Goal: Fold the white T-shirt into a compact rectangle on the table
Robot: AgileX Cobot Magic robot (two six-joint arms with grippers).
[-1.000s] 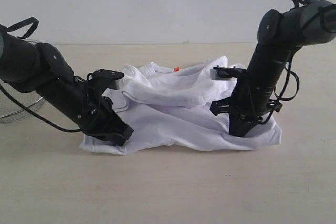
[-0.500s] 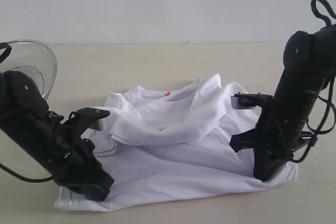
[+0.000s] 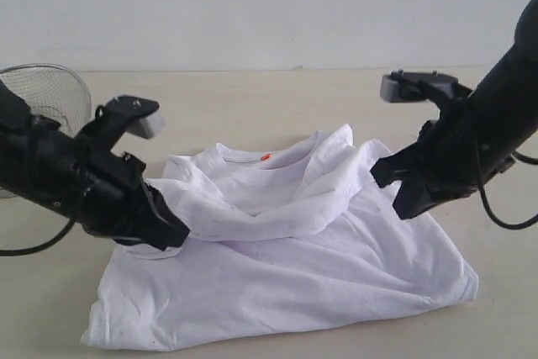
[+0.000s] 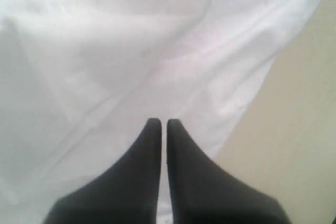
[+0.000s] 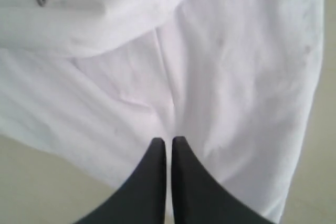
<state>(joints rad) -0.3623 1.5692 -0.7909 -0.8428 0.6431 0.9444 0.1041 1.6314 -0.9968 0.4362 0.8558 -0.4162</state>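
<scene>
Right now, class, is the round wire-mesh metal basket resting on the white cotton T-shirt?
No, the basket sits at the far left on the pale beige table, clear of the T-shirt.

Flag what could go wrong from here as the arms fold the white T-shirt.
The white T-shirt has its upper half bunched in a ridge across the middle; folding over it would likely give a lump, not a rectangle.
The left gripper and right gripper both look shut; reaching down like that may shove cloth rather than pinch it.
The left arm sits near the wire-mesh basket and might knock it.
</scene>
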